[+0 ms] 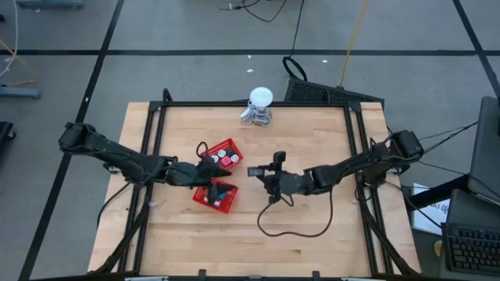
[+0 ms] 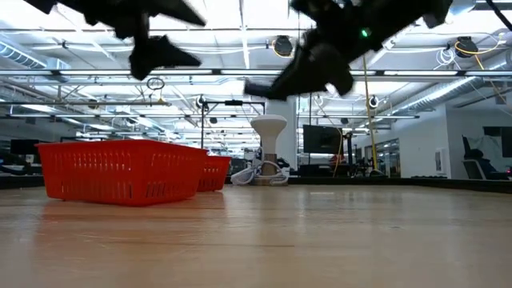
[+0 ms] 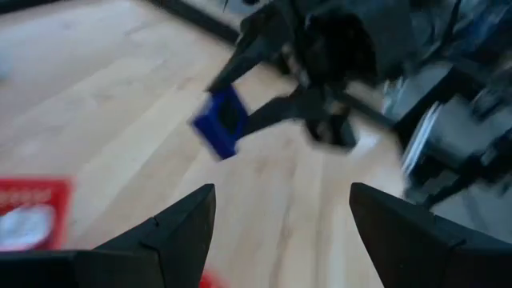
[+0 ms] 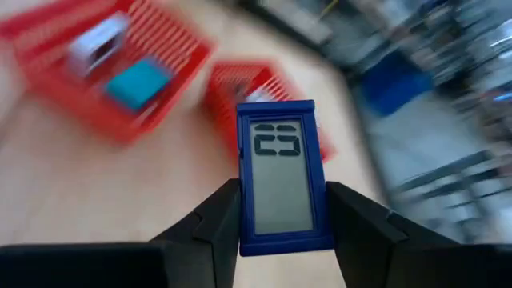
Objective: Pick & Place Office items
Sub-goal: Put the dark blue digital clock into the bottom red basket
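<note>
Blue timer in right pincer

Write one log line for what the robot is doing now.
right claw: shut on blue timer, above table | left claw: open, by red baskets

Two baskets sat near the middle of the table, the far basket just behind the near basket with a small gap between them, with small office items lying inside both. The left gripper hung over that gap, while the right gripper, just to their right, held a small display piece above bare tabletop. A round-headed gadget stood well behind them at the table's far edge.
</note>
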You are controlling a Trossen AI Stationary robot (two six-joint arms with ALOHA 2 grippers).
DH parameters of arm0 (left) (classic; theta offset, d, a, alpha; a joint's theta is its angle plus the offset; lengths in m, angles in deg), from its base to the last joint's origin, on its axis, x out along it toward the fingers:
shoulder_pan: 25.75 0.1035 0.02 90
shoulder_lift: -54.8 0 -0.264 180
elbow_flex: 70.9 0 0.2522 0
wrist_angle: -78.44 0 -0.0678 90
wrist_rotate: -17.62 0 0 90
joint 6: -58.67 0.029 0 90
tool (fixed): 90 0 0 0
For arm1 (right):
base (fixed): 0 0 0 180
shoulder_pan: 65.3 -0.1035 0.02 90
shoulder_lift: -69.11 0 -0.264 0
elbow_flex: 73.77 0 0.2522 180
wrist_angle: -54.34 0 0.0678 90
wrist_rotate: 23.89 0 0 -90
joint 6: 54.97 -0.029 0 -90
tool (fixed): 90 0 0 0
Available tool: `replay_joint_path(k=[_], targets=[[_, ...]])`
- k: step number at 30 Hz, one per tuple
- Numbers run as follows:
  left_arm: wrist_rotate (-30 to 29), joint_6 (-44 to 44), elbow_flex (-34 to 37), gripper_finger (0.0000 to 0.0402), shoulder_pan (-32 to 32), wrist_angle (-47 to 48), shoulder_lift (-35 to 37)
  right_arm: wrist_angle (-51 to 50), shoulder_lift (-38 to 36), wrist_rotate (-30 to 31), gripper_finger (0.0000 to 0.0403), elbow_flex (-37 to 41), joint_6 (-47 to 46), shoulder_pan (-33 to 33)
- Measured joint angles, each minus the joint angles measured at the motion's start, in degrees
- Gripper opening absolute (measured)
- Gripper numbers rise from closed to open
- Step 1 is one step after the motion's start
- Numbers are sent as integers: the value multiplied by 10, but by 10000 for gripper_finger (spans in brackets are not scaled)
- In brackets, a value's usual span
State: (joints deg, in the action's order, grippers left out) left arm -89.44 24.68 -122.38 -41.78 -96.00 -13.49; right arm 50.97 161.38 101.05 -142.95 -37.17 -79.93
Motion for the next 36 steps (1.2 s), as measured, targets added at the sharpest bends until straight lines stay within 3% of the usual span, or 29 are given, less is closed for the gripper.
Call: replay_joint_path(k=[3, 9, 14, 22, 27, 36], targets=[[-2, -11, 0, 285, 0, -61, -32, 67, -1, 56, 145, 0, 59, -16], [-29, 4, 0, 285, 4, -162, -94, 150, -1, 55, 145, -1, 102, -32], [-30, 3, 0, 285, 21, -223, -118, 146, -1, 55, 145, -1, 104, -38], [-11, -12, 0, 278, 43, -233, -120, 142, -1, 55, 145, -1, 92, -39], [-10, -22, 0, 230, 45, -232, -120, 142, -1, 55, 145, -1, 93, -39], [-8, -13, 0, 101, 44, -236, -120, 136, -1, 53, 145, -1, 77, -38]])
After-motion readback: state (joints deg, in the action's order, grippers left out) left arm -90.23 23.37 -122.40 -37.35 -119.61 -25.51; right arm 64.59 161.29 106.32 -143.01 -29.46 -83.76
